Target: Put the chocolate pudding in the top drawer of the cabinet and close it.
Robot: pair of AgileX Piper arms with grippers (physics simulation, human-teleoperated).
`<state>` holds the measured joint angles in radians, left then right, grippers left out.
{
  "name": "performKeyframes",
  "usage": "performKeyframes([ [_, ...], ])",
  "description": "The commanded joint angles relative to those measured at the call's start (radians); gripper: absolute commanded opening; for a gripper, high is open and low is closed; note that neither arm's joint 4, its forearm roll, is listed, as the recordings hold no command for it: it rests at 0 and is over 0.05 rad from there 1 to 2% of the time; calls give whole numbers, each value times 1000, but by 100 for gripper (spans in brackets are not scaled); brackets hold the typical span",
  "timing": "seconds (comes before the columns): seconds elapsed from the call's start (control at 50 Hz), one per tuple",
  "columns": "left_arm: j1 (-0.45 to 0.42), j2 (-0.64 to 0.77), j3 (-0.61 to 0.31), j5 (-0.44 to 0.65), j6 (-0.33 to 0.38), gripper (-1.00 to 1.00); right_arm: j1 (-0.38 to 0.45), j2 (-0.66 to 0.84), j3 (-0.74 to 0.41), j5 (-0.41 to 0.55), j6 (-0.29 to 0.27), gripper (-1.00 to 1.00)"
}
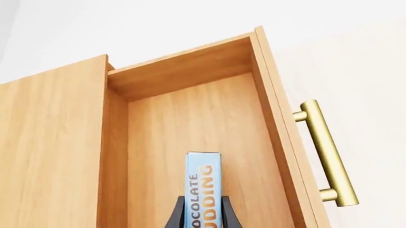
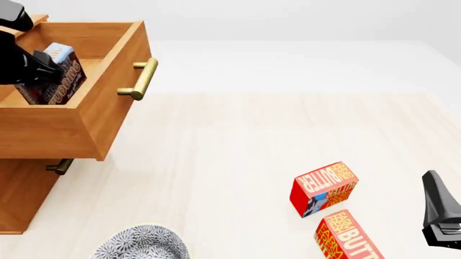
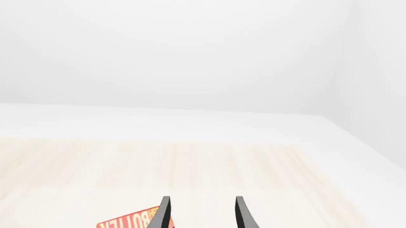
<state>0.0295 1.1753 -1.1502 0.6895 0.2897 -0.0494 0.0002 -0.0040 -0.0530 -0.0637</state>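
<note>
Nearest, at the front view's lower right, right gripper [image 3: 201, 213] held open and empty above the table [image 2: 238, 151], beside two red-and-yellow butter boxes [image 2: 324, 188], with a patterned plate [image 2: 142, 243] at the near edge. Farther left, top drawer [image 2: 108, 102] pulled out of the cabinet [image 2: 21, 194], brass handle [image 2: 141, 79] facing right. Inside that drawer, chocolate pudding [image 2: 54, 75] clamped between the fingers of the left gripper [image 1: 204, 211].

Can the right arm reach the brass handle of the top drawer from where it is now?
Probably not easily. The right gripper sits far across the table from the brass handle, near the butter boxes. Nothing blocks the way; only the distance is the doubt.
</note>
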Motion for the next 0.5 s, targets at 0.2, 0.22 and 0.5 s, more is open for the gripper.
performKeyframes([
  [0.2,-10,39,33,-42,22,100,9,0,1,10,13,100],
  [0.22,-7,27,33,-36,30,100,9,0,1,10,13,100],
  [0.5,-25,-71,-36,52,39,100,9,0,1,10,13,100],
])
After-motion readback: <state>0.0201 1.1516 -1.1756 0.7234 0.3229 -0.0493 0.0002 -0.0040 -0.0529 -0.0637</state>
